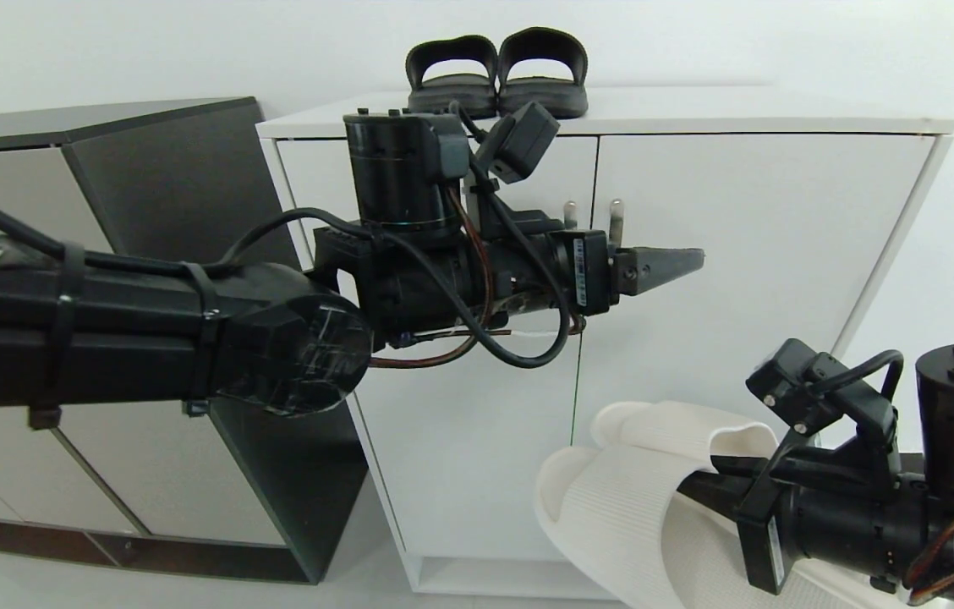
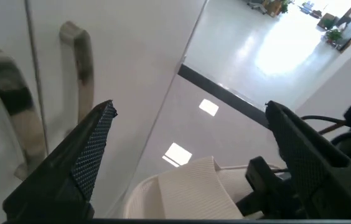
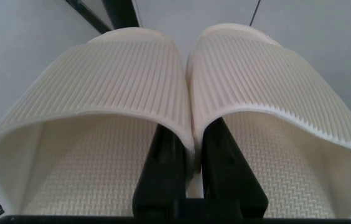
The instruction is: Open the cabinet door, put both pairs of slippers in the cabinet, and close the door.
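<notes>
A pair of black slippers (image 1: 498,76) stands on top of the white cabinet (image 1: 739,254), whose two doors are closed. Two metal handles (image 1: 594,218) flank the door seam. My left gripper (image 1: 688,256) hovers just in front of the right door, level with the handles (image 2: 79,62). It is open wide (image 2: 191,115), with nothing between the fingers. Lower right, my right gripper (image 1: 701,484) is shut on a pair of white ribbed slippers (image 1: 629,499). Its fingers (image 3: 163,174) pinch the slippers' (image 3: 126,81) touching inner walls together. The white slippers (image 2: 188,193) hang below the left gripper.
A dark grey cabinet (image 1: 172,169) with pale panels stands against the white cabinet's left side. A white wall runs behind both. The white cabinet rests on a low plinth (image 1: 485,575) above a pale floor.
</notes>
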{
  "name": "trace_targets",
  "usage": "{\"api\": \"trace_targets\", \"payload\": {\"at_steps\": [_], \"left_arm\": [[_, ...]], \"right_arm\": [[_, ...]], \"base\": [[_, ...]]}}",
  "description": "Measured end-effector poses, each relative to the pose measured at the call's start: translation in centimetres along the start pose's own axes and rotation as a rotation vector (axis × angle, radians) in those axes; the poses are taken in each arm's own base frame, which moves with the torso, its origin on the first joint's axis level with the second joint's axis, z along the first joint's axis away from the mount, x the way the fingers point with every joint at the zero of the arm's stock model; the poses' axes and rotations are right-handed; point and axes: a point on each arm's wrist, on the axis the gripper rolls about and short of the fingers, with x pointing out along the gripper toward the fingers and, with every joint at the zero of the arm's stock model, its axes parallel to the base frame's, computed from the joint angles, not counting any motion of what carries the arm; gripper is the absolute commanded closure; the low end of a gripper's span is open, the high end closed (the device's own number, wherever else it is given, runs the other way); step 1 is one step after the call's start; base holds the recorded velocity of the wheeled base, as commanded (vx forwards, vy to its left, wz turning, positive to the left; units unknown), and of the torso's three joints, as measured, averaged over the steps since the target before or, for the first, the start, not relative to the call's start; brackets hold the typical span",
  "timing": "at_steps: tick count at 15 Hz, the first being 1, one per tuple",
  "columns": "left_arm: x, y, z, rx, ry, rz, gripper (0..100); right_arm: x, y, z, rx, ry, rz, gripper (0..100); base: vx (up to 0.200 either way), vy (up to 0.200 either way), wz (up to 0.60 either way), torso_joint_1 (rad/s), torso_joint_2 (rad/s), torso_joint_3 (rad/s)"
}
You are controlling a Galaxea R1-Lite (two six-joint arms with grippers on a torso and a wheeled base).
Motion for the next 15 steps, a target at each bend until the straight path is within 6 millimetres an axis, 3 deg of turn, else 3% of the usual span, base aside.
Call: {"api": "trace_targets", "payload": {"at_steps": [7,15], "left_arm": [[0.2,1.7,-0.1,-0.002,-0.012,0.083,0],[2.0,2.8,-0.7,-0.006,-0.006,0.102,0]], "right_arm": [[-0.1,-0.2,0.1,0.003,-0.004,-0.010,100],[-0.1,-0.2,0.0,0.002,-0.001,-0.010,100]], "base": [[0.000,0.000,0.00,0.000,0.00,0.000],[0.000,0.000,0.00,0.000,0.00,0.000]]}}
